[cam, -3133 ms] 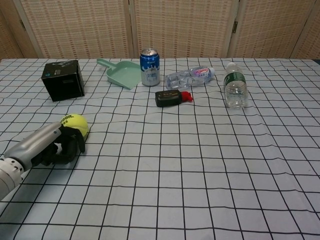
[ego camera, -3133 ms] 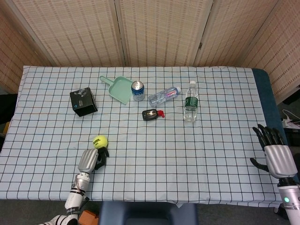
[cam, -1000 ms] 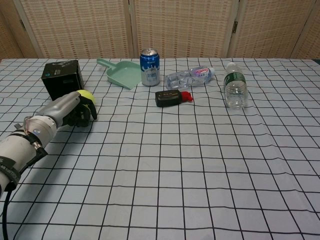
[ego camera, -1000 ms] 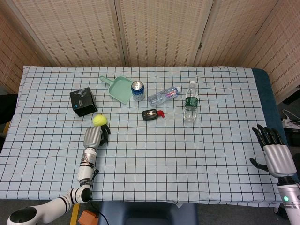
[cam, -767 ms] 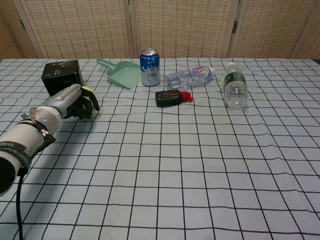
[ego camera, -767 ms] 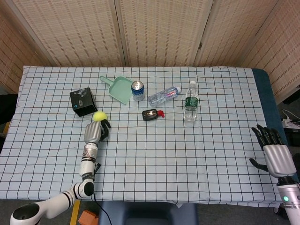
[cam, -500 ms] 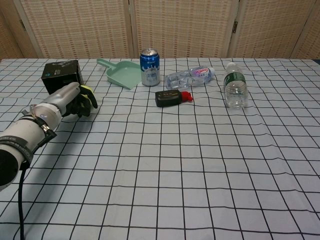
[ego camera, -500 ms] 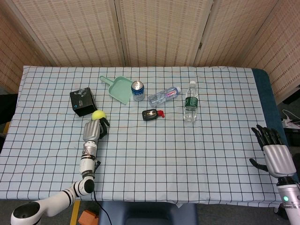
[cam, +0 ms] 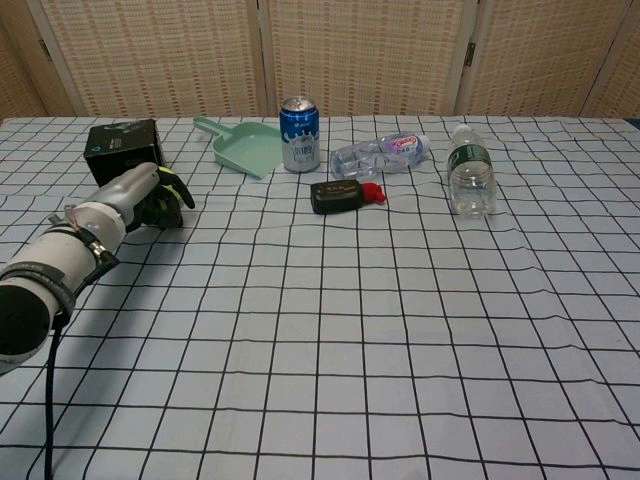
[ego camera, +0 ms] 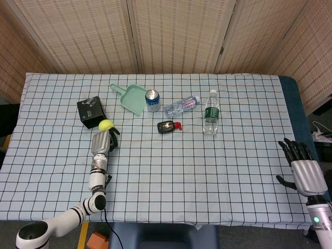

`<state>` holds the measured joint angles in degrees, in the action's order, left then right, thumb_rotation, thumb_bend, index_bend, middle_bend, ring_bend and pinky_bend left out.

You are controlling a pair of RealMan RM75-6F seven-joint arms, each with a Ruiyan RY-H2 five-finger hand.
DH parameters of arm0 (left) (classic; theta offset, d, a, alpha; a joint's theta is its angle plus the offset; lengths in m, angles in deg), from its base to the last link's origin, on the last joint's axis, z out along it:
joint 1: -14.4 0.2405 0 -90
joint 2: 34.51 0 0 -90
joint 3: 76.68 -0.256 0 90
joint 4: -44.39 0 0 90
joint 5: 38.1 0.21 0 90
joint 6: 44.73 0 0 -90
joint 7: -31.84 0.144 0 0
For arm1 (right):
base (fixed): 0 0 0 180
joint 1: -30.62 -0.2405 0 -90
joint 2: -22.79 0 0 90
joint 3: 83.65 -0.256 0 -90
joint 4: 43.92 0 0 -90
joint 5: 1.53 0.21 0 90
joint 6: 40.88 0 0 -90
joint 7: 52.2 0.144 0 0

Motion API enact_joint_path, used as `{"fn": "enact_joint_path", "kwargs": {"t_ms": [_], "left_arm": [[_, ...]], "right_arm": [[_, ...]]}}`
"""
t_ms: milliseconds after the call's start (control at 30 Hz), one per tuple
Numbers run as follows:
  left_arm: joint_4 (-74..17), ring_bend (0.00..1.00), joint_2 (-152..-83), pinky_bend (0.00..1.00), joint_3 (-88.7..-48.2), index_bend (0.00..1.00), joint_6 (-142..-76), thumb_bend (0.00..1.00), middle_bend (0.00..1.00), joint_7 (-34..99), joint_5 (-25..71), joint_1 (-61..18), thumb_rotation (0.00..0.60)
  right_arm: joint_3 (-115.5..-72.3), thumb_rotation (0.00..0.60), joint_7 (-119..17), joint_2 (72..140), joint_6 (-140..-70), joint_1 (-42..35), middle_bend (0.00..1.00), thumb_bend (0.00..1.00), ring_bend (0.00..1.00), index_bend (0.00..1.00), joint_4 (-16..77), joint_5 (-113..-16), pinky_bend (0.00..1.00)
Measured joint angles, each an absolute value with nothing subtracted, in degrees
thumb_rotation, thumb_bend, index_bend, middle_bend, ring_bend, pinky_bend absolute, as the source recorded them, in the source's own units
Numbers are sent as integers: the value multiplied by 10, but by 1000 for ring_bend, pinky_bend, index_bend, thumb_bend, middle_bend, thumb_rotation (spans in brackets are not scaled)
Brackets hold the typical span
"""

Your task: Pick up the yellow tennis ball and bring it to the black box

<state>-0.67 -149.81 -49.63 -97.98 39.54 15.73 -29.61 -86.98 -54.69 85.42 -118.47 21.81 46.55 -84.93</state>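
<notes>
- Since the earliest frames the left robot hand [ego camera: 102, 141] has carried the yellow tennis ball [ego camera: 106, 124] from the near-left part of the bench [ego camera: 233, 155] up toward the black box [ego camera: 89, 111]; over the last second it has crept a little closer each frame.
- That robot hand now has its fingers curled round the ball, which sits at the fingertips just beside the box's near right corner in the head view; whether ball and box touch cannot be told.
- In the chest view only a sliver of the yellow ball shows [cam: 168, 178] behind the dark fingers, so how firmly it is held cannot be judged.
- The right robot hand [ego camera: 305, 171] hangs off the bench's right edge, fingers spread, holding nothing.
- Risk: the ball is round and held mostly at the fingertips, so a loose hold or an early release could let it roll away across the checked cloth.
- Risk: pushing further forward could drive the knuckles or ball into the box and shove it back or turn it, since it looks light.
- Risk: the green dustpan [ego camera: 130, 98] and blue drink can [ego camera: 152, 100] stand to the right of the box, apart from the hand's path; a sideways swing could clip them.
- Writing: the ball's black print is hidden now. The box carries a small blue mark, too small to read. The can's lettering, the label on the upright water bottle [ego camera: 210, 113] and the red-and-white label on the lying bottle [ego camera: 182, 105] are all illegible at this size.
</notes>
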Motion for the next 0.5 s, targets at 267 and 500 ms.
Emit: {"fn": "enact_joint_path", "kwargs": {"t_ms": [267,500], "left_arm": [[37,529,-1502,853,-510,420,-974,734,512,405,164,-305,600],[67,512,-1508,817,-518,420,-967,728,513,402,168,-308,600]], "right_arm": [[-869,600,-547,855,-1181,217,0,107,0,34,463,-848,0],[-868,600,-550,858,-1183,217,0,107,0,34,462,-851,0]]}}
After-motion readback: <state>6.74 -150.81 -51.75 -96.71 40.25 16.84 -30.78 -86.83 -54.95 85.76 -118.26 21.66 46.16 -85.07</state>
